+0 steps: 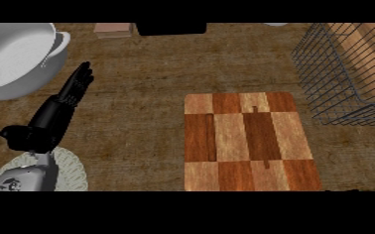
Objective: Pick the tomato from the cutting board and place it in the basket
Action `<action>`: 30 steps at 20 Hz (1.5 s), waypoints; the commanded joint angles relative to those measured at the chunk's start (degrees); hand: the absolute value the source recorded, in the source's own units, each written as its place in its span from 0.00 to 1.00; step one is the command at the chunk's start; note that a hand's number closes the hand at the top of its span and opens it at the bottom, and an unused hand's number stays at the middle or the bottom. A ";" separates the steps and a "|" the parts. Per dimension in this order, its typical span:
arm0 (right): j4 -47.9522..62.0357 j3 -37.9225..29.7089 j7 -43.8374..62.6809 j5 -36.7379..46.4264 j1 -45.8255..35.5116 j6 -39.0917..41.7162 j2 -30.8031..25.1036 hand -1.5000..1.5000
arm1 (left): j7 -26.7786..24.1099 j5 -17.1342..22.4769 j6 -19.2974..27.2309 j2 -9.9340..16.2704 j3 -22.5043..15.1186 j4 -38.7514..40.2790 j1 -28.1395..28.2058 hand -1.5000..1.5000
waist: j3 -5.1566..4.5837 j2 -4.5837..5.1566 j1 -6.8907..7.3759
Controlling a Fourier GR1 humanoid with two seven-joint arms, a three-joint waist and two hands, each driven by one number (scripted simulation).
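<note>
Wood, chequered: cutting board (249, 141), light and dark squares, lying flat right of centre on the counter; its top face shows only wood.
Tomato: cannot be found anywhere in the head view; whether it sits inside the basket cannot be told.
Board edges: far edge runs level across mid-frame, near edge meets the lower limit of the view, right edge lies near the basket's near corner with a narrow strip of counter between.
Basket: dark wire basket (338, 74) at the right edge, partly cut off by the frame; light-brown shapes show through the mesh, not identifiable.
Counter: brown, mottled counter (147, 79); a wide bare stretch between the board's left edge and the left arm, another band beyond the board's far edge.
Left hand: left hand (73, 87) at far left, fingers straight and together, pointing up and away, clasping nothing, clear of the board.
Right hand: does not show.
Left surroundings: large pale round vessel (22, 59) at upper left, just beyond the fingertips; pale woven mat (70, 171) at lower left under the forearm.
Far edge: small pinkish block (113, 29) and dark box (172, 29), side by side, well apart from the board.
</note>
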 commanded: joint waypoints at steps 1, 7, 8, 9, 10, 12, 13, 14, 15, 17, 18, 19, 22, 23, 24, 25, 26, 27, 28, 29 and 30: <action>-11.06 -10.94 0.69 -12.80 6.38 2.30 -3.13 1.00 | 2.24 2.20 -2.02 1.50 1.35 0.58 -1.52 0.50 | 0.01 0.26 0.65; -16.48 -30.45 7.54 -24.46 10.54 5.54 -5.07 1.00 | 3.33 -0.34 0.93 -1.93 -1.68 -0.81 -2.52 0.50 | -0.03 0.35 1.34; -14.18 -32.93 8.86 -25.00 7.37 5.68 -5.57 1.00 | 2.97 -1.54 0.96 -2.40 -3.45 -4.43 0.11 0.50 | -0.02 0.37 2.21; -13.43 -31.39 10.51 -21.63 5.49 4.19 -3.67 1.00 | 1.17 0.72 -1.33 -0.07 -0.45 -0.30 -1.37 0.50 | -0.04 0.52 2.34; -13.31 -38.77 11.78 -27.55 4.71 6.64 -7.30 1.00 | -0.11 -1.23 0.27 -1.42 -1.54 2.50 -2.00 0.50 | -0.08 0.57 1.85; -13.40 -35.49 20.95 -26.14 -2.83 6.07 -7.44 1.00 | 2.19 1.58 -2.50 0.33 -0.49 -1.12 -2.21 0.50 | -0.07 0.65 3.20; -8.97 -37.50 16.73 -26.92 -3.24 8.01 -5.45 1.00 | -1.76 -1.92 -0.01 -1.84 -2.35 2.49 -2.20 0.50 | -0.03 0.60 2.65; -11.68 -37.79 22.81 -28.03 -5.79 6.60 -6.34 1.00 | 1.14 -0.51 -0.84 -1.18 -1.80 0.09 -1.93 0.50 | -0.05 0.60 2.95; -9.05 -37.72 23.01 -27.53 -7.88 6.86 -6.71 1.00 | -2.38 1.73 -3.50 1.03 0.54 -0.77 2.11 0.50 | -0.06 0.59 3.32; -3.91 -36.49 28.03 -26.34 -16.52 4.77 -9.18 1.00 | -0.91 0.29 -1.82 -0.03 -0.25 1.75 -2.54 0.50 | -0.07 0.82 3.73; -3.92 -36.65 28.09 -26.21 -16.94 4.64 -7.51 1.00 | -1.96 -0.59 -1.76 -0.28 -0.90 2.61 -2.63 0.50 | -0.05 0.71 3.29; 0.91 -33.03 28.81 -22.65 -21.38 2.64 -8.51 1.00 | 1.20 0.22 -1.92 -0.01 -0.61 2.31 -4.98 0.50 | -0.04 0.88 3.96; 3.73 -34.59 32.41 -23.29 -26.54 2.52 -8.87 1.00 | 0.96 -1.94 0.33 -2.32 -2.49 2.77 -5.57 0.50 | -0.03 0.72 3.45; 10.68 -36.33 29.71 -25.21 -29.34 2.54 -9.48 1.00 | -4.21 -1.32 -2.05 -0.92 -1.95 3.85 -1.59 0.50 | -0.04 0.86 4.09; 10.15 -35.75 33.87 -25.26 -32.46 1.68 -10.17 1.00 | -0.15 -2.16 0.07 -2.15 -2.45 3.49 -5.04 0.50 | -0.04 0.79 3.79; 12.11 -37.75 34.47 -26.48 -34.93 1.68 -11.29 1.00 | -1.81 0.05 -2.75 0.71 0.11 4.74 -5.01 0.50 | -0.05 0.79 3.83; 16.10 -35.00 32.47 -23.41 -36.68 0.93 -10.21 1.00 | -1.75 -1.88 -1.08 -1.75 -2.68 1.85 -2.01 0.50 | -0.02 0.77 4.08; 15.94 -36.64 35.46 -24.04 -37.27 0.89 -10.95 1.00 | 0.75 -2.41 0.64 -3.43 -3.77 -0.87 -1.80 0.50 | -0.02 0.65 3.85; 23.39 -34.71 31.79 -22.42 -42.36 0.38 -11.69 1.00 | 1.33 -1.20 -1.18 -2.53 -3.50 0.37 -3.96 0.50 | -0.01 0.90 4.61; 25.08 -35.80 31.25 -22.78 -42.95 1.36 -11.69 1.00 | -0.70 -2.21 -0.58 -2.24 -3.02 1.15 -1.74 0.50 | -0.01 0.77 4.02; 29.73 -38.11 29.28 -25.15 -45.47 3.46 -13.55 1.00 | 0.90 -0.70 -0.67 -2.10 -1.69 1.87 -4.14 0.50 | 0.00 0.81 4.00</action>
